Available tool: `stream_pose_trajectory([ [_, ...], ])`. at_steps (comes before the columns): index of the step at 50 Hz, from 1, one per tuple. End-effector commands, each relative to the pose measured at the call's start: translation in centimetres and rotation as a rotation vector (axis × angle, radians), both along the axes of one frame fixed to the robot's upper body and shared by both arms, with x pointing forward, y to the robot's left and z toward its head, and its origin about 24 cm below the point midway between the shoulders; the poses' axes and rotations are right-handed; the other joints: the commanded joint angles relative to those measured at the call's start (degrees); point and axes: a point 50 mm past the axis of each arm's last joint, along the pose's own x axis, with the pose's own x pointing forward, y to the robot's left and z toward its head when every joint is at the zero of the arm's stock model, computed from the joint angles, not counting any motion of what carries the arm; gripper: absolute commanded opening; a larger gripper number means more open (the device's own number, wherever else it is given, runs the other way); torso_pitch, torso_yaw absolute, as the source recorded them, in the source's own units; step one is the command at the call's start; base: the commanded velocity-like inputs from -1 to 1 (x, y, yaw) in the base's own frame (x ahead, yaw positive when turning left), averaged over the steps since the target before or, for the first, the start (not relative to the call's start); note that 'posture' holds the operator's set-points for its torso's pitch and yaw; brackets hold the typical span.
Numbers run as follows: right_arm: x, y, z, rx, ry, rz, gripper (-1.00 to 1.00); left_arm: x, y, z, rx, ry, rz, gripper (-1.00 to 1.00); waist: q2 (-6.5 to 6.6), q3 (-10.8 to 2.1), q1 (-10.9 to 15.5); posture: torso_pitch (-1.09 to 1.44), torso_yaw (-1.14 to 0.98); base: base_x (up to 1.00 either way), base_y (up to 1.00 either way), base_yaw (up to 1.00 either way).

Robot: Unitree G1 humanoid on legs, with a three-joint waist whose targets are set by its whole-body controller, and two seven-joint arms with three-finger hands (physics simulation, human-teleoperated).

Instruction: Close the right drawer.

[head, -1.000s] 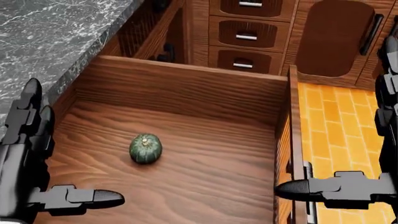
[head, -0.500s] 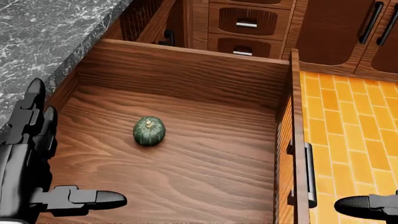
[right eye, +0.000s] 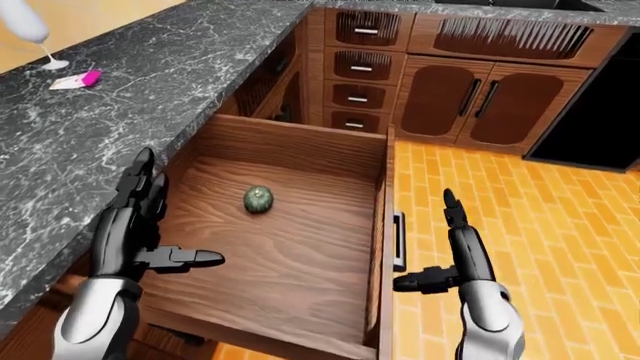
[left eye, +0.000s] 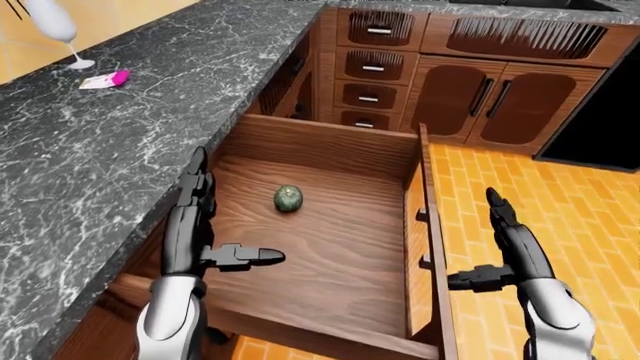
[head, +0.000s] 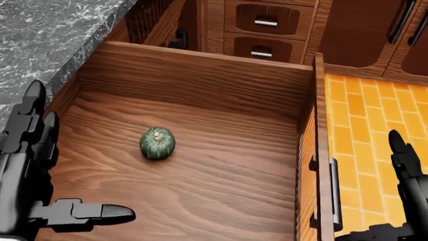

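A: Left-eye view, starting at the left edge. What sits on the counter (left eye: 120, 142)?

B: Dark marbled counter, running up the left side. Near its top left lie a small pink object (left eye: 105, 79) and the foot of a white object (left eye: 60, 34), cut off by the frame. Can't tell what either is.

A: Next in?

B: Left hand (left eye: 195, 236), black, fingers straight and together, thumb pointing to the view's right. It grips nothing. It hangs over the left part of the drawer's inside, just beside the counter edge.

A: And the drawer (left eye: 330, 270) itself?

B: Pulled well out from under the counter, wood-grain floor fully exposed. One small green squash (head: 157, 143) rests on that floor, left of centre in the head view, apart from every wall.

A: Drawer front?

B: Stands along the right side of the drawer in these views, with a dark handle (right eye: 399, 241) on its outer face.

A: Right hand (right eye: 448, 251)?

B: Fingers extended upward, thumb pointing left toward the drawer front, holding nothing. It hangs above the orange tiled floor (left eye: 560, 195), near the handle but apart from it.

A: Top of the view?

B: Closed wooden cabinets (left eye: 500, 94) and small drawers.
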Motion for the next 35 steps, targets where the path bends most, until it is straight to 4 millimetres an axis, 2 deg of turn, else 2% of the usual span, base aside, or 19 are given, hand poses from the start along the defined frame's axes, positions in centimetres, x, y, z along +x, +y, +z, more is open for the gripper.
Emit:
stream_pose_trajectory([
  [1,0.8,0.8,0.8,-0.029,-0.068,0.041,1.0,-0.2,-0.2,1.5,0.012,-0.085,-0.011,1.0,-0.11,-0.82,0.19,0.0,0.0,0.0,0.0,0.0],
  [16,2.7,3.2,-2.6,0.039,-0.031,0.127,1.0,-0.3,-0.1,1.5,0.013,-0.087,-0.005,1.0,-0.36,-0.88,-0.11,0.0,0.0,0.0,0.0,0.0],
  [35,4.5,5.8,-4.1,0.051,-0.005,0.221,1.0,-0.2,-0.1,1.4,0.011,-0.083,-0.001,1.0,-0.33,-0.79,-0.16,0.0,0.0,0.0,0.0,0.0],
])
